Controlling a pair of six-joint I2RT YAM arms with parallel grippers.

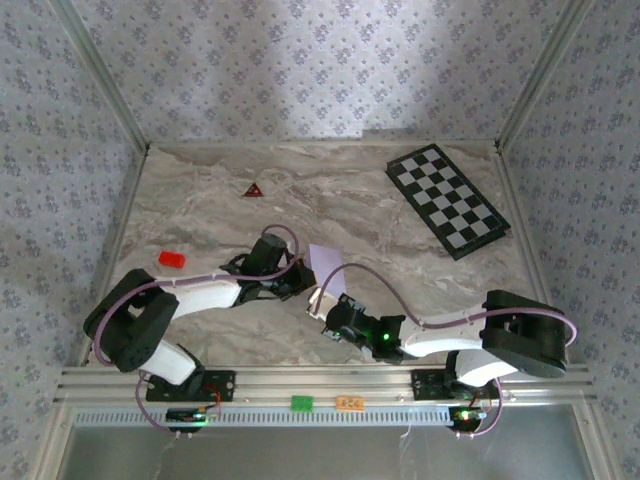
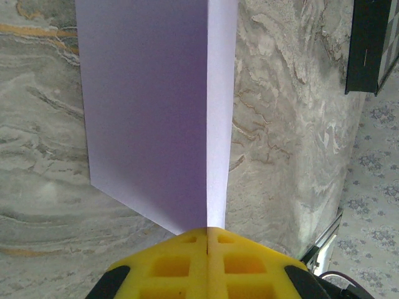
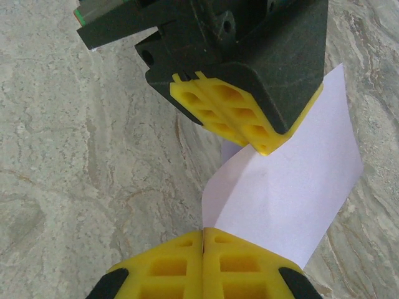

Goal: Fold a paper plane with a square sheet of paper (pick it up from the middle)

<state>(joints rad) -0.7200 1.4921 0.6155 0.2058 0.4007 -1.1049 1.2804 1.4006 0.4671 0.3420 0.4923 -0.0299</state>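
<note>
Right gripper [image 3: 204, 232]: pinching shut on one edge of the square sheet of paper [image 3: 293, 187]. Left gripper [image 2: 207, 230]: clamping the creased fold opposite, probably tensioning it for the next fold.

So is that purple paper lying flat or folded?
Folded: the lilac paper bends along a sharp crease, with the left hand and right hand each pinching it.
</note>
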